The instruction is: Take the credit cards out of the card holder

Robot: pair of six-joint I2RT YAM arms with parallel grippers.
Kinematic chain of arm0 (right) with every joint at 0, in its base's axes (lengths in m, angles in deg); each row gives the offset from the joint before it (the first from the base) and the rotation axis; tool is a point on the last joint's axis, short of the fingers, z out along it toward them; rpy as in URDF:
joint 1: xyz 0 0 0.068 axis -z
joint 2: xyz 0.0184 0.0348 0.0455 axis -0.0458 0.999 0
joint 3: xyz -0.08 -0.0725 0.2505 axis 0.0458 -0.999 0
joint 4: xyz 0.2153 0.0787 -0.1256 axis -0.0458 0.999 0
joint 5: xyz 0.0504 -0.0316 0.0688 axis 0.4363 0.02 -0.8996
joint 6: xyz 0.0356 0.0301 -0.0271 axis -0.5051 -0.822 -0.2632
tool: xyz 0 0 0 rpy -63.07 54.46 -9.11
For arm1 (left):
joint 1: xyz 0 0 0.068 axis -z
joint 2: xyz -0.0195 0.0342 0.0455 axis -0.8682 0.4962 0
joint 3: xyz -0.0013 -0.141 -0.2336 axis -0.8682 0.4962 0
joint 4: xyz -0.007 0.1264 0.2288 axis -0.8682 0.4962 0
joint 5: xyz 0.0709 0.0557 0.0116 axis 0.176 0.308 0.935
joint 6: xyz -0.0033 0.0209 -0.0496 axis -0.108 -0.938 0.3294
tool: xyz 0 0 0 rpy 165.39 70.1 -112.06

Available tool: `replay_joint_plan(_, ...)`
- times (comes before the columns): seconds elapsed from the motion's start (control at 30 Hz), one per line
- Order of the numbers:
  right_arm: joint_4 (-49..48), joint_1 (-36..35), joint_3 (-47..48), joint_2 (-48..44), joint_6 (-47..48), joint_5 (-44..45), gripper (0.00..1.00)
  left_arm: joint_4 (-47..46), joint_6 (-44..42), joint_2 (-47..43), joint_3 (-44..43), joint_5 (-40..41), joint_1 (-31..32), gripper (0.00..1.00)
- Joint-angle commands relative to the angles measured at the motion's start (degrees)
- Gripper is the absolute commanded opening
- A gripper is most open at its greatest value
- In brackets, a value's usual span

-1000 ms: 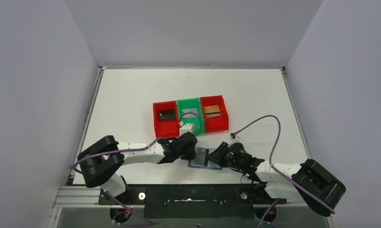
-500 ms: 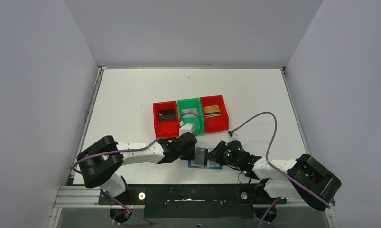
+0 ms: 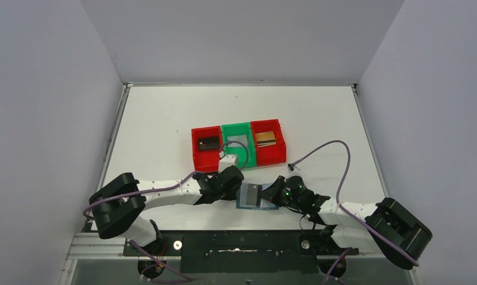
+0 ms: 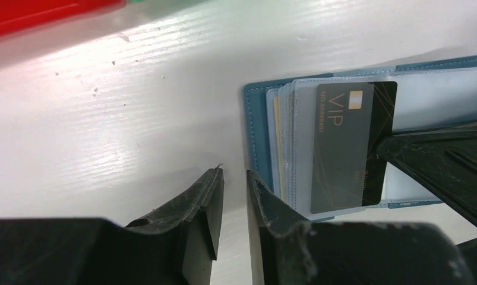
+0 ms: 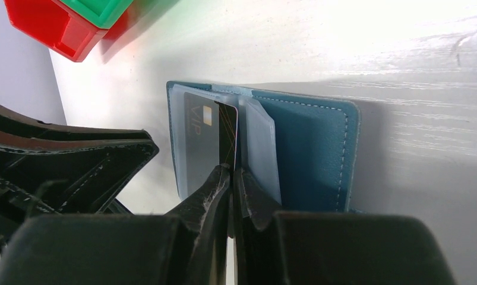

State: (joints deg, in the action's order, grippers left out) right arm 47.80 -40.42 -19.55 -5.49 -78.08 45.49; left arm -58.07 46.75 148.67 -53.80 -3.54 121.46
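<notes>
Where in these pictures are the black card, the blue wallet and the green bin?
black card [image 4: 343,142], left wrist view, middle of its face
blue wallet [image 5: 310,154], right wrist view, bare blue inner flap
green bin [image 3: 236,126], top view, far rim

Both arms stretch low, converging mid-way along the table's near edge. Left gripper: jaws a narrow slit apart, empty. Right gripper: pinched on the black card edge.

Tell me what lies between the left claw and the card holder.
Nothing but bare table; in the left wrist view the left claw sits right beside the teal edge of the card holder.
</notes>
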Motion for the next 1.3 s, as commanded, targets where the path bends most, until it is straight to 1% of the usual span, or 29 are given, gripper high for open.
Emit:
replay_joint_plan(0.0,3.02,0.29,-0.26,-0.78,1.48,3.24,0.00,-0.99,-0.80,-3.72,-3.86,3.11,0.14,0.22)
replay_joint_plan(0.1,2.91,0.24,0.13,-0.53,1.73,2.93,0.00,-7.06,-2.83,-5.81,-3.83,0.18,0.14,0.27)
replay_joint_plan(0.17,2.93,0.26,0.34,-0.11,1.72,2.79,0.00,-13.18,-3.99,-6.60,-2.59,-4.02,0.03,0.31)
replay_joint_plan(0.2,2.93,0.29,0.38,0.12,1.72,2.73,0.00,-16.91,-4.42,-6.60,-1.68,-7.47,-0.22,0.36)
replay_joint_plan(0.23,2.99,0.25,0.43,0.26,1.72,2.89,0.00,-19.95,-4.20,-6.27,-0.84,-9.79,-0.54,0.37)
replay_joint_plan(0.33,2.81,0.24,0.30,-0.15,1.57,3.46,0.00,-24.82,-2.87,-4.06,0.29,-13.99,-0.74,0.37)
replay_joint_plan(0.43,2.93,0.24,0.33,-0.70,1.60,3.50,0.00,-26.72,-0.48,-0.90,1.55,-14.53,-0.74,0.37)
replay_joint_plan(0.5,3.48,0.25,0.68,-0.95,1.84,3.59,0.00,-25.29,2.61,1.33,2.17,-12.84,-0.83,0.36)
replay_joint_plan(0.6,4.77,0.27,1.08,-1.39,2.07,3.57,0.00,-22.23,4.80,3.38,2.87,-9.73,-0.70,0.35)
replay_joint_plan(0.77,5.92,0.32,1.16,-2.72,2.08,3.84,0.00,-20.71,5.20,5.15,4.22,-8.34,-0.65,0.34)
replay_joint_plan(0.9,6.99,0.33,1.48,-4.59,1.99,3.84,0.00,-17.24,5.81,6.65,3.89,-7.15,-0.65,0.32)
replay_joint_plan(1.13,8.24,0.50,1.37,-7.42,1.47,4.06,0.00,-15.94,4.85,6.92,3.50,-7.03,-0.47,0.30)
replay_joint_plan(1.23,7.27,0.65,0.50,-7.19,0.05,4.32,0.13,-15.25,3.93,7.19,2.83,-7.43,-0.24,0.27)
replay_joint_plan(1.27,6.79,0.72,0.08,-6.93,-0.71,4.66,0.15,-14.20,3.93,7.35,2.49,-7.20,-0.15,0.27)
